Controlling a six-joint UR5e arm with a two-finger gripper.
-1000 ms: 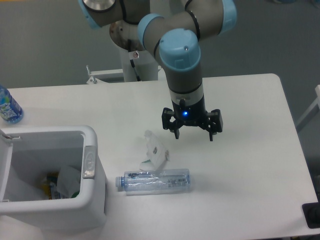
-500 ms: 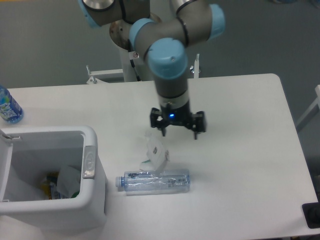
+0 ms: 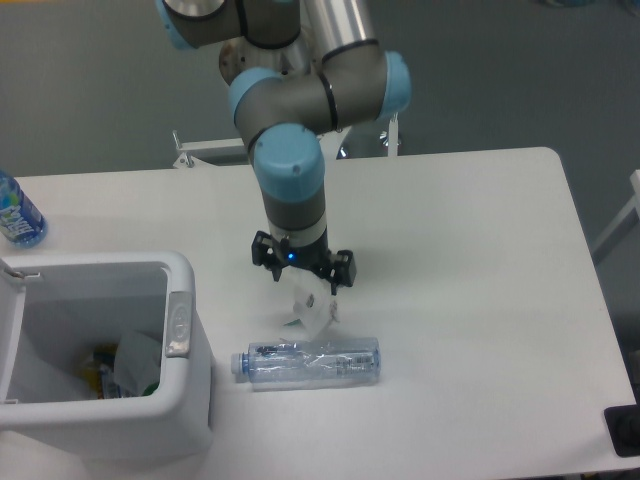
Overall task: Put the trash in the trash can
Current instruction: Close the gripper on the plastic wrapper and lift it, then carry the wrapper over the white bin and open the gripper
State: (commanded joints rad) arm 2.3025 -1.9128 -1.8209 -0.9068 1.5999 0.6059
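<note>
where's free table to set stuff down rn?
Bare: the table's whole right half, plus the back strip between blue bottle and arm. Crowded: front left, where bin, clear bottle, wrapper and gripper cluster.

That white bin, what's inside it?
The trash can holds some crumpled rubbish, whitish with yellow and green bits. Its near wall hides the rest of the bottom.

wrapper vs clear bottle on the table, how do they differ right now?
The wrapper is small, crumpled and whitish with a green bit; the clear bottle is much longer and keeps its shape. The wrapper sits right under the open gripper; the bottle lies on its side nearer the camera, nothing over it. Both are clear plastic, on the table, outside the trash can.
</note>
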